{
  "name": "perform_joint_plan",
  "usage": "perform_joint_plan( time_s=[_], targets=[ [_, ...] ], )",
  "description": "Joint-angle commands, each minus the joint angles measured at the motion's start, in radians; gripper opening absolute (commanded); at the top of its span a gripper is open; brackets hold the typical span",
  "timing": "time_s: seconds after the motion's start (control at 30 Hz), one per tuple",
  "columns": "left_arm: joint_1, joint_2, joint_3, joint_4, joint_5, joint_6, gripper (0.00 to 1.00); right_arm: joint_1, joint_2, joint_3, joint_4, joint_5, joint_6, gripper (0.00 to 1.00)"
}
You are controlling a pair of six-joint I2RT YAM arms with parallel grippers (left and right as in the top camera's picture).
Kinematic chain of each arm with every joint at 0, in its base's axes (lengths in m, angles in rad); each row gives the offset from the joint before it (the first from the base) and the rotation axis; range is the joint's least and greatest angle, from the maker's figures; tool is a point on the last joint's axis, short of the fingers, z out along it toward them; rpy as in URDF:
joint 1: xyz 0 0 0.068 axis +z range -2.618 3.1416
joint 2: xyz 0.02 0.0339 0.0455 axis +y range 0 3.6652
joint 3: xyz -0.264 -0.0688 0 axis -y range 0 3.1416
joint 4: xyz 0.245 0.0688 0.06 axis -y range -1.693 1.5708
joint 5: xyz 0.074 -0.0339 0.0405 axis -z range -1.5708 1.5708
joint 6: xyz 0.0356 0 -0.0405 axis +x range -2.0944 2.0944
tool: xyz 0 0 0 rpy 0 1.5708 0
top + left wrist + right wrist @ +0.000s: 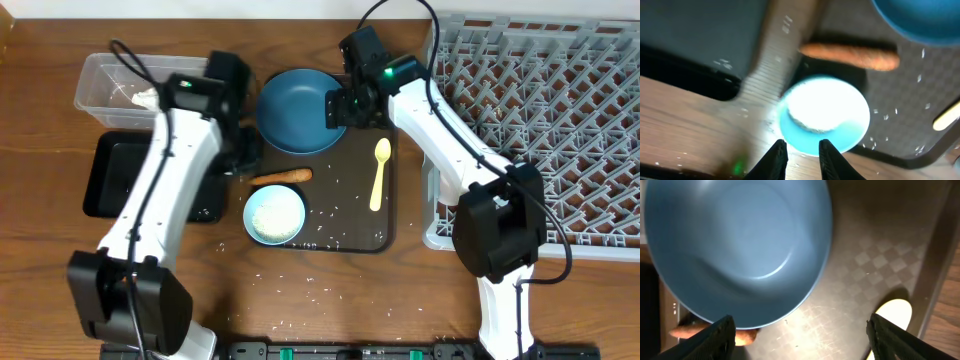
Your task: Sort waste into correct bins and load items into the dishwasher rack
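Note:
The dark-blue plate (298, 110) lies at the back of the brown serving tray and fills the right wrist view (735, 250). My right gripper (338, 105) is open wide and empty over the plate's right edge (800, 335). The orange carrot (282, 176) lies just in front of the plate, and the pale bowl (274, 215) with white rice stands in front of the carrot. My left gripper (802, 155) hovers near the bowl (822, 117), its fingers slightly apart and empty. The yellow spoon (379, 172) lies right of the carrot. A white napkin (140, 97) is in the clear tub (100, 75). The cups and the yellow-green scrap are out of view.
The black tray (110, 175) stands in front of the clear tub. The grey dishwasher rack (540, 110) fills the right side. The brown serving tray (350, 225) has loose rice grains (330, 185) on it, and more lie on the wood table (300, 290).

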State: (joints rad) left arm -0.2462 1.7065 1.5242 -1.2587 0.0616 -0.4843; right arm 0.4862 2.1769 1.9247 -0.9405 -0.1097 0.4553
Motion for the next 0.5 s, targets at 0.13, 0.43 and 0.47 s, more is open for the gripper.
perform_joint_plan(
  time_s=[0.13,0.43,0.47],
  targets=[
    [-0.227,-0.001,-0.151,0.143,0.008,-0.084,0.36,-0.032,-0.023,0.010,-0.002,-0.003,-0.027,0.83],
    [-0.327,0.006,-0.294,0.370,0.009,-0.105,0.43,-0.041,-0.023,0.010,-0.007,-0.002,-0.046,0.84],
    [-0.330,0.006,-0.309,0.385,0.009,-0.105,0.43,-0.044,-0.023,0.010,-0.010,-0.002,-0.046,0.84]
  ],
)
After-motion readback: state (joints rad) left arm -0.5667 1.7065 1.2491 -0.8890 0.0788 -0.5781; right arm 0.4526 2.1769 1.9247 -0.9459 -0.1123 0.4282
